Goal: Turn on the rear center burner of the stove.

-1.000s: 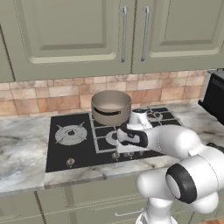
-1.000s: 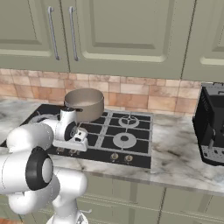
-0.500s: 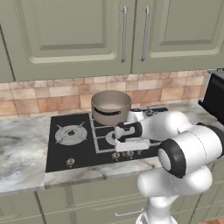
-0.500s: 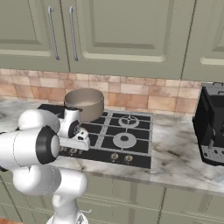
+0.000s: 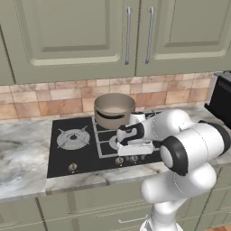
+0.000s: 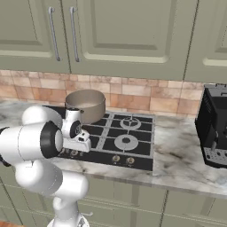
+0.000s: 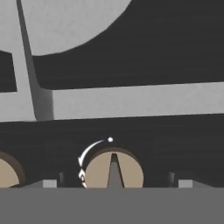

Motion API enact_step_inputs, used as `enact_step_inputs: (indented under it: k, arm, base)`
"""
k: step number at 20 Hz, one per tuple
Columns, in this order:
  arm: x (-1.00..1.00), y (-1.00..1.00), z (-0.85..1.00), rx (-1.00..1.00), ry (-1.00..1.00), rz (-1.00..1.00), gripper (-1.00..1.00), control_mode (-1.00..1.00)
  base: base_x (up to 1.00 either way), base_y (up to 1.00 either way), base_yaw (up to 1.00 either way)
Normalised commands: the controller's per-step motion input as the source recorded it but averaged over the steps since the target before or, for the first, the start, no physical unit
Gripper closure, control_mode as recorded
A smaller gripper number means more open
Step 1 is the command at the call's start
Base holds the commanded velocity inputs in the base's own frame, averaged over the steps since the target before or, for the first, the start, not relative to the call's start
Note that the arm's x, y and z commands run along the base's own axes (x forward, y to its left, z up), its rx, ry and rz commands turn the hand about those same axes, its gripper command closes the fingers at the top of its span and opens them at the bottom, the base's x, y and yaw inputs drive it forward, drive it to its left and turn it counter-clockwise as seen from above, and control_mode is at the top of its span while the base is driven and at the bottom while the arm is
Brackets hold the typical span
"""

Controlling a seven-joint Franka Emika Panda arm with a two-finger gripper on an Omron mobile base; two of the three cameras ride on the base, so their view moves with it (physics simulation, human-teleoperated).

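The gripper (image 5: 130,152) hangs low over the front edge of the stove (image 5: 63,155), nose down at the knob row. In the hand view one knob (image 7: 113,170) sits dead ahead of the jaws, centred between the two fingertips (image 7: 49,183), with its pointer ridge running straight away from the camera and a white arc mark curling round its upper left. A second knob (image 7: 6,173) peeks in at the left edge. The jaws stand apart, one tip either side of the centred knob and not yet touching it, as far as can be told.

The rear center burner lies beyond the gripper, toward the wall, and I cannot pick it out: the pot (image 5: 114,110) stands on the grate there and covers that spot. The pale ring burner (image 6: 126,142) is well off to the arm's right.

The coming move likely turns on this alignment: knob straight ahead, so a short advance, a close and a twist.
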Motion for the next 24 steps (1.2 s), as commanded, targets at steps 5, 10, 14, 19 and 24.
enact_step_inputs:
  k: [5,10,14,19,24]
  arm:
    - [-0.02,0.00,-0.26,0.00,-0.01,0.00,1.00,-1.00]
    - [0.00,0.01,-0.35,0.00,-0.02,0.00,1.00,-1.00]
    - [0.00,0.01,-0.16,0.00,0.00,0.00,1.00,-1.00]
    - [-0.01,-0.01,-0.06,0.00,-0.03,0.01,1.00,-1.00]
    - [0.00,0.00,-0.36,0.00,-0.22,0.22,1.00,-1.00]
  base:
    - [0.00,0.00,0.00]
    - [0.00,0.00,0.00]
    - [0.00,0.00,0.00]
    - [0.00,0.00,0.00]
    - [0.00,0.00,0.00]
